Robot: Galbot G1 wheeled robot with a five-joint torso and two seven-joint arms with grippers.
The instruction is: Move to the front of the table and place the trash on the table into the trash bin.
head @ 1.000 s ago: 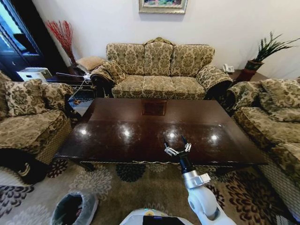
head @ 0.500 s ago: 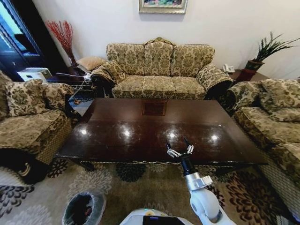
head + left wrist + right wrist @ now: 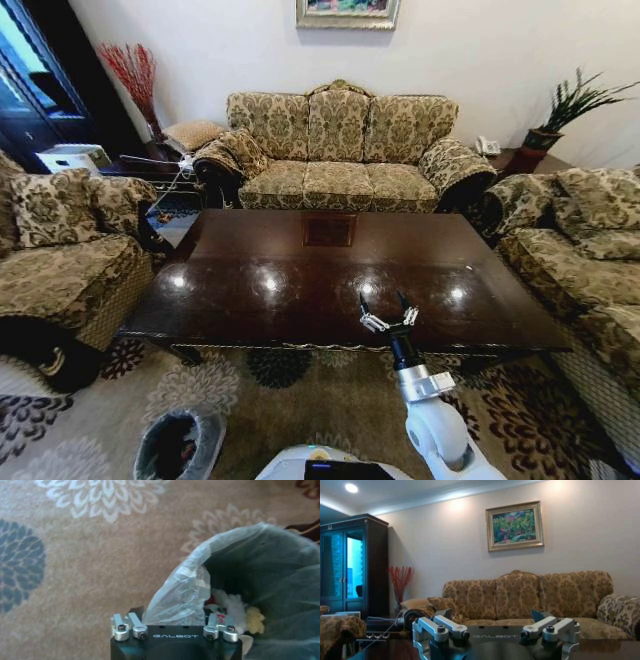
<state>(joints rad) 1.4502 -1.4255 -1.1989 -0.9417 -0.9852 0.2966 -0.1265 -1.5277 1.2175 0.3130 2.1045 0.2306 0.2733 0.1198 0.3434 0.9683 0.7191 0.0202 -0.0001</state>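
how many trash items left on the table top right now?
0. The table shows bare glossy wood; the open right gripper hovers over its near edge. White and yellow scraps lie in the trash bin under the left gripper. The right arm may hide a patch.

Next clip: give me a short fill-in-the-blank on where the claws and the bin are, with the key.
1. The right claw hangs open over the near edge of the ____.
2. The bin stands on the ____, at the robot's left.
3. In the left wrist view, the left claw sits at the bin's ____ liner.
4. White tissues lie ____ the bin.

Missing words: table; carpet; plastic; inside
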